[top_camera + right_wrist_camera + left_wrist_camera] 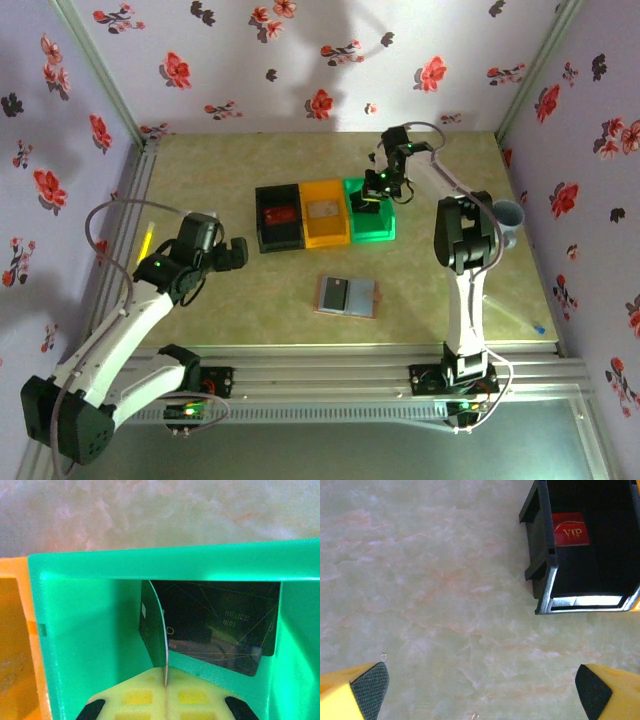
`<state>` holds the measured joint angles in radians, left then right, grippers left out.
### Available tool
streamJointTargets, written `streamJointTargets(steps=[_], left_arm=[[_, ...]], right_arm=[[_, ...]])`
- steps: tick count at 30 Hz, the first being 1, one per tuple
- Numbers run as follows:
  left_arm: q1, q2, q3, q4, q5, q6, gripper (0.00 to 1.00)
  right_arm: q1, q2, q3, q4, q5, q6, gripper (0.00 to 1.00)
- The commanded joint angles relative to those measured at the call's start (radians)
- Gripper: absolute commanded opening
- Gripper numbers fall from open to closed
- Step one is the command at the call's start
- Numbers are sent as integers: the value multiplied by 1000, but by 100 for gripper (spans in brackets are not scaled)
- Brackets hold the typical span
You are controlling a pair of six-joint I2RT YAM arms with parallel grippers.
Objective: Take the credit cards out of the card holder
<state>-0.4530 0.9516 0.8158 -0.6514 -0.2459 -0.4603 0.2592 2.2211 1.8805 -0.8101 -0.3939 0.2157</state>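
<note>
The card holder point(347, 296) lies open on the table, pale grey-blue inside with a brown rim. My right gripper point(166, 677) is down inside the green bin point(80, 630), shut on a dark credit card point(152, 625) that stands on edge. A second dark card point(225, 625) lies flat on that bin's floor. From above, the right gripper point(372, 200) hangs over the green bin point(372, 232). My left gripper point(482, 690) is open over bare table, just left of the black bin point(545, 575), which holds a red VIP card point(570, 529). Seen from the top, the left gripper point(238, 250) holds nothing.
The black bin point(278, 218), an orange bin point(325, 213) and the green bin stand side by side at mid-table. A grey mug point(507, 222) is by the right wall. A yellow stick point(146, 242) lies at the left and a thin pen point(515, 315) at the right.
</note>
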Motion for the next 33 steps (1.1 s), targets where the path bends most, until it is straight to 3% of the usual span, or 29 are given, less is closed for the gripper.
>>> streamJointTargets(steps=[1, 5, 12, 24, 29, 33], left_arm=[[5, 3, 3, -2, -33, 22, 100], [6, 9, 4, -5, -34, 22, 100], [6, 18, 9, -12, -33, 22, 100], [4, 24, 26, -34, -30, 31, 100], [-8, 19, 27, -33, -30, 44, 100], [-31, 1, 21, -24, -33, 40, 100]], right_arm=[[-8, 26, 23, -18, 6, -16, 10], [-10, 27, 29, -17, 11, -12, 12], [-11, 5, 52, -24, 26, -2, 27], [-18, -86, 115, -75, 164, 35, 34], [-11, -188, 93, -81, 174, 69, 36], [25, -360, -62, 18, 126, 96, 41]])
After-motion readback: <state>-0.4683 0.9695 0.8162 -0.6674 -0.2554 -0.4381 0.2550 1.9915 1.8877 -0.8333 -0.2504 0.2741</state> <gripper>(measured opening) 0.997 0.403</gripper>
